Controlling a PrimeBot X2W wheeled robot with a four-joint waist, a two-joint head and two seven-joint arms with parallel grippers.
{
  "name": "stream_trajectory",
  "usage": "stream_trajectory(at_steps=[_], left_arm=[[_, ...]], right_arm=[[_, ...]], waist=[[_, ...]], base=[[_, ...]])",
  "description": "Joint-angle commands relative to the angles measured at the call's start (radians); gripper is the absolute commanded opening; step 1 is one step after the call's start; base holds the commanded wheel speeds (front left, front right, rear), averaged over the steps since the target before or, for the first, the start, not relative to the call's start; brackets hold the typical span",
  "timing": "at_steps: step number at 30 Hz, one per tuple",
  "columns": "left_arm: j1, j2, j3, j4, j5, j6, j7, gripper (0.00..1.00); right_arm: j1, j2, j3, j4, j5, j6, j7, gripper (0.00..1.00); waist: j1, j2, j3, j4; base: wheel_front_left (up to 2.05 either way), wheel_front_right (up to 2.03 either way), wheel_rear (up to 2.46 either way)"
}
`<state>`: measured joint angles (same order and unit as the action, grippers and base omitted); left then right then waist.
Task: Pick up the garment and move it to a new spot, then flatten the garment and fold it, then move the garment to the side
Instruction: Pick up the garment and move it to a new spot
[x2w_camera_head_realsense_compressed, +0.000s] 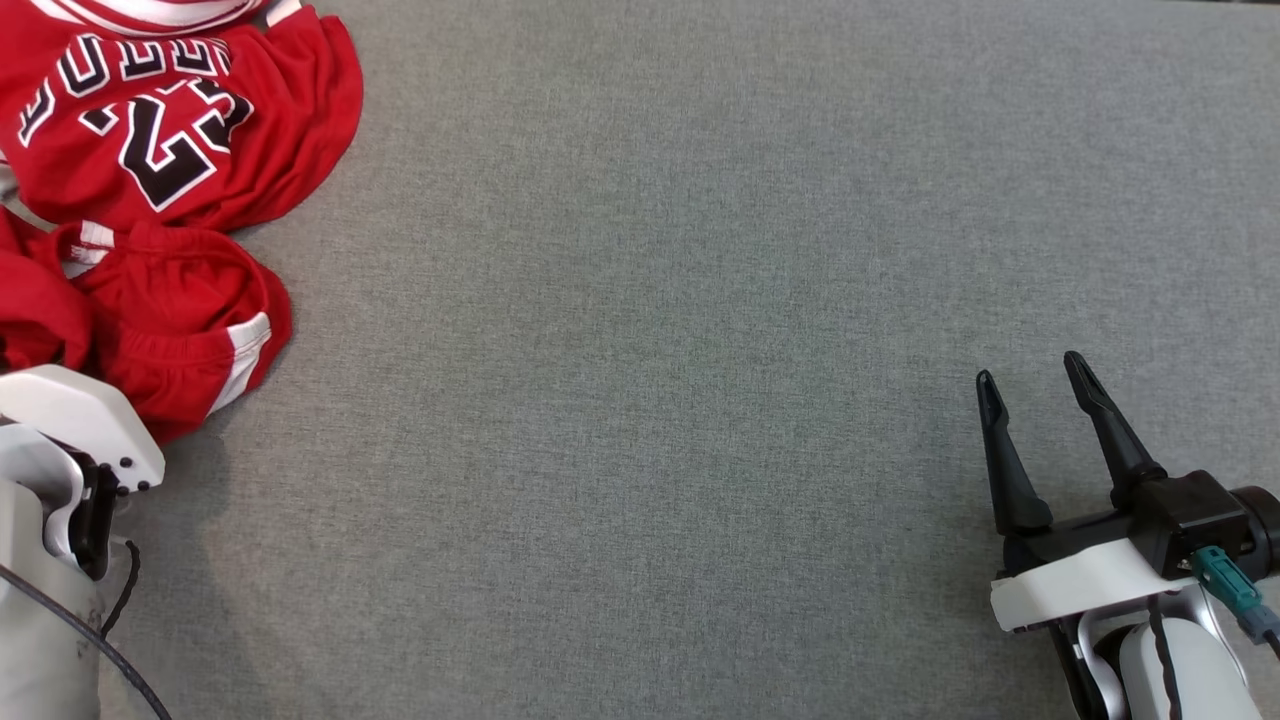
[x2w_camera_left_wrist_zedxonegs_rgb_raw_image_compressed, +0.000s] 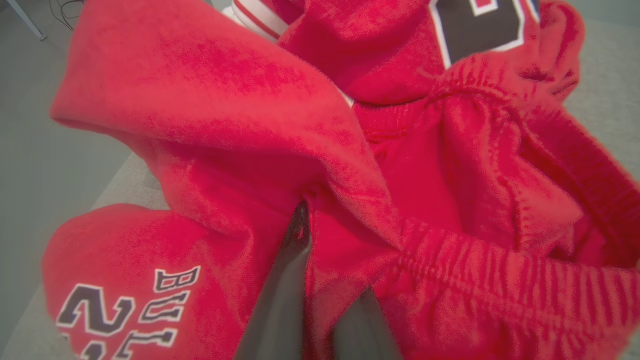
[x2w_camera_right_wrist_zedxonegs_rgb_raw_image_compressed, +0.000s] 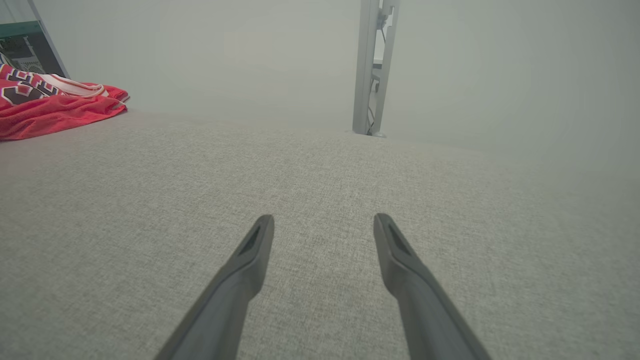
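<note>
At the table's (x2w_camera_head_realsense_compressed: 640, 400) left edge a crumpled pair of red shorts (x2w_camera_head_realsense_compressed: 180, 330) lies just in front of a red jersey (x2w_camera_head_realsense_compressed: 180, 120) numbered 23, the two touching, and the left gripper (x2w_camera_left_wrist_zedxonegs_rgb_raw_image_compressed: 312, 235) is buried in the shorts beside their elastic waistband, its fingers (x2w_camera_left_wrist_zedxonegs_rgb_raw_image_compressed: 280, 300) drawn close together and pinching a fold of the red cloth. Well apart on the right, the right gripper (x2w_camera_head_realsense_compressed: 1030, 368) hangs low over the grey table with its jaws spread wide and nothing between them, and a metal post (x2w_camera_right_wrist_zedxonegs_rgb_raw_image_compressed: 372, 65) stands beyond the far edge.
</note>
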<state>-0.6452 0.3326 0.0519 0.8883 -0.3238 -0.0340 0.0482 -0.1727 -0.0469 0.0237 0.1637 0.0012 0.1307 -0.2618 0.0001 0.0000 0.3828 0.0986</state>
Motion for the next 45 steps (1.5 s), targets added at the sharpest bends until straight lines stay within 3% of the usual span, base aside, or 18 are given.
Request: stream_trajectory(at_steps=[1, 10, 18, 23, 35, 40, 45], left_arm=[[-0.003, 0.007, 0.000, 0.014, -0.002, 0.000, -0.014, 0.00], [-0.015, 0.014, -0.019, 0.009, 0.013, -0.029, -0.210, 0.00], [-0.019, 0.021, -0.081, -0.072, 0.035, -0.065, -0.218, 0.00], [-0.018, 0.008, -0.146, -0.185, 0.041, -0.085, -0.177, 0.00], [0.063, -0.065, -0.346, -0.538, 0.003, -0.095, 0.069, 0.00], [0.073, -0.124, -0.430, -0.563, -0.009, -0.096, 0.114, 0.00], [0.030, -0.202, -0.510, -0.491, -0.017, -0.095, 0.115, 0.00]], right_arm=[[-0.005, -0.007, 0.001, 0.003, 0.007, 0.000, -0.006, 1.00], [0.026, -0.007, -0.009, 0.018, 0.028, 0.000, -0.006, 1.00], [0.056, -0.007, -0.006, 0.028, 0.065, 0.000, -0.006, 1.00], [0.079, -0.007, -0.013, 0.034, 0.091, 0.000, -0.006, 1.00], [0.109, -0.007, -0.043, 0.031, 0.122, 0.000, -0.006, 1.00], [0.087, -0.007, -0.034, 0.027, 0.128, 0.000, -0.006, 1.00], [0.061, -0.006, -0.008, 0.025, 0.138, 0.000, -0.006, 1.00]], waist=[[-0.0001, 0.0000, -0.012, 0.000], [-0.0001, 0.0000, -0.101, 0.031], [-0.0001, 0.0000, -0.192, 0.040], [-0.0001, 0.0000, -0.246, 0.021], [-0.0001, 0.0000, -0.276, -0.090], [-0.0001, 0.0000, -0.247, -0.157], [-0.0001, 0.0000, -0.205, -0.241]], base=[[0.00, 0.00, 0.00], [0.00, 0.00, 0.00], [0.00, 0.00, 0.00], [0.00, 0.00, 0.00], [0.00, 0.00, 0.00], [0.00, 0.00, 0.00], [0.00, 0.00, 0.00]])
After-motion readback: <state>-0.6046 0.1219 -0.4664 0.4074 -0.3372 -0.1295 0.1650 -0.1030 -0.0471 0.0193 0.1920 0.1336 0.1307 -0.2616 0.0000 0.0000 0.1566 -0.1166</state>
